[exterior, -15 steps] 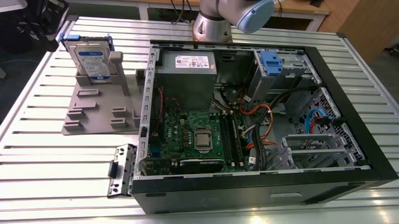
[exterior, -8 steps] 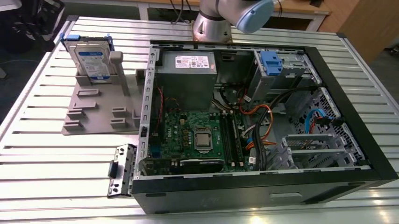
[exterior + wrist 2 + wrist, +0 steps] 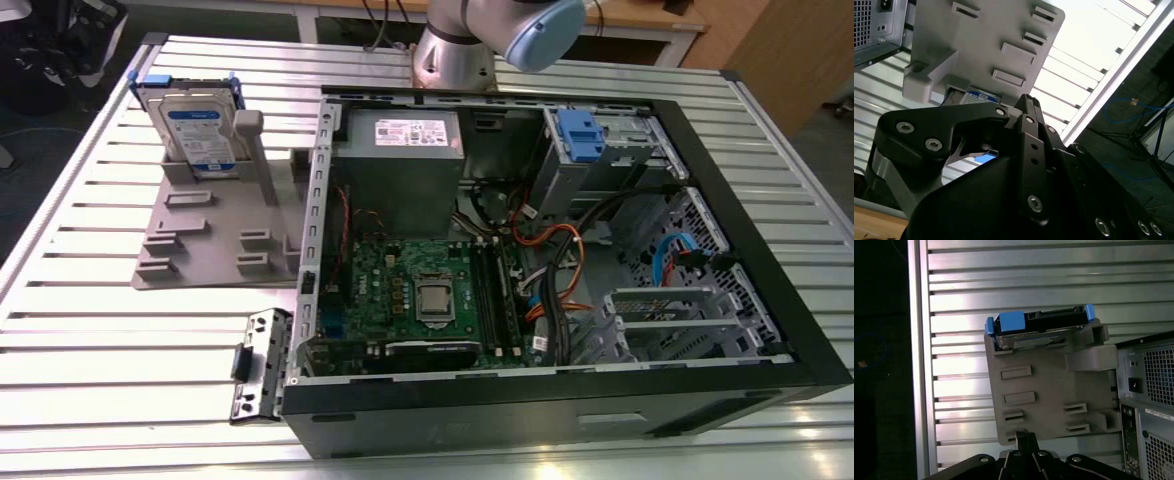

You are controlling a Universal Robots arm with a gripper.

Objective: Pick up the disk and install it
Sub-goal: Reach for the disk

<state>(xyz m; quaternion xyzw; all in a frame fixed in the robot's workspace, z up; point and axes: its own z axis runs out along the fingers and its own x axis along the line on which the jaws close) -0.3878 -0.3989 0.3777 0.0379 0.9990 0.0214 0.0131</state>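
Observation:
The disk (image 3: 198, 125) stands upright in a slot of a grey plastic holder (image 3: 200, 230) on the slatted table, at the exterior view's left of the open computer case (image 3: 747, 330). It is silver with a white-and-blue label and a blue carrier frame. In the first wrist view the disk (image 3: 1039, 325) sits at the holder's (image 3: 1044, 390) far end, and my gripper (image 3: 1021, 436) hangs over the holder's near edge, shut and holding nothing. In the second wrist view the gripper (image 3: 1026, 102) is close in front of the holder (image 3: 984, 45), with the disk's label (image 3: 981, 95) peeking out beside it.
Inside the case sit a grey power supply box (image 3: 400, 160), a silver drive cage with a blue latch (image 3: 587, 135), the motherboard (image 3: 414, 290) and loose cables (image 3: 561, 270). A silver bracket with a black clip (image 3: 260, 365) lies on the table by the case's corner. The arm's base (image 3: 454, 55) stands behind the case.

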